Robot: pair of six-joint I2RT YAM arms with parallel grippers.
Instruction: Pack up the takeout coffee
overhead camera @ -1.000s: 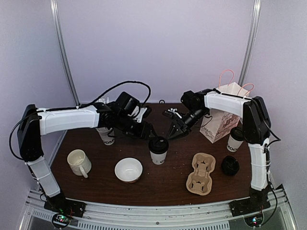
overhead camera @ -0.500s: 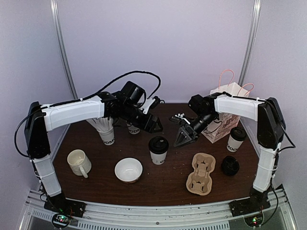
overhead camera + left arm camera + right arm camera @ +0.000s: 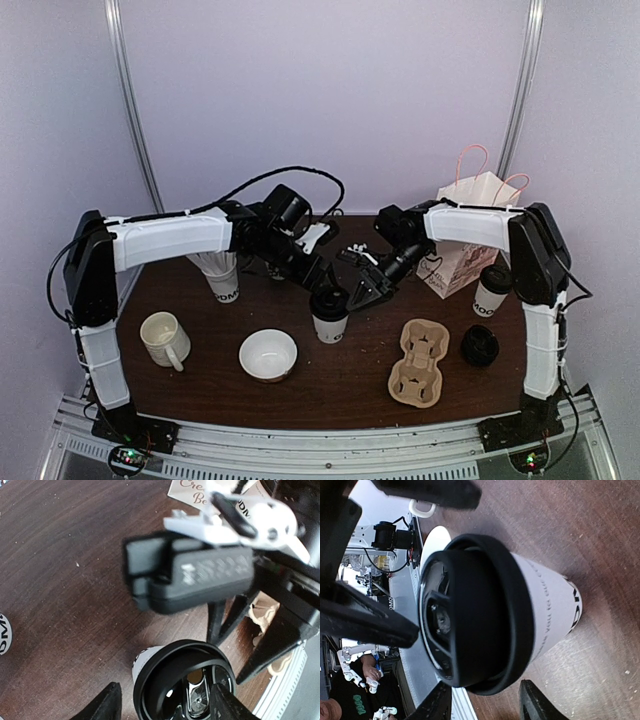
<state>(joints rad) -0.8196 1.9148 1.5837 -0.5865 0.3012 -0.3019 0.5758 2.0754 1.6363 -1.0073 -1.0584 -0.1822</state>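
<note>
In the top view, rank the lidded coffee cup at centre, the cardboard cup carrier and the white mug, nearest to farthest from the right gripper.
1. Lidded coffee cup, just left of the right gripper.
2. Cardboard cup carrier, front right.
3. White mug, far left.
</note>
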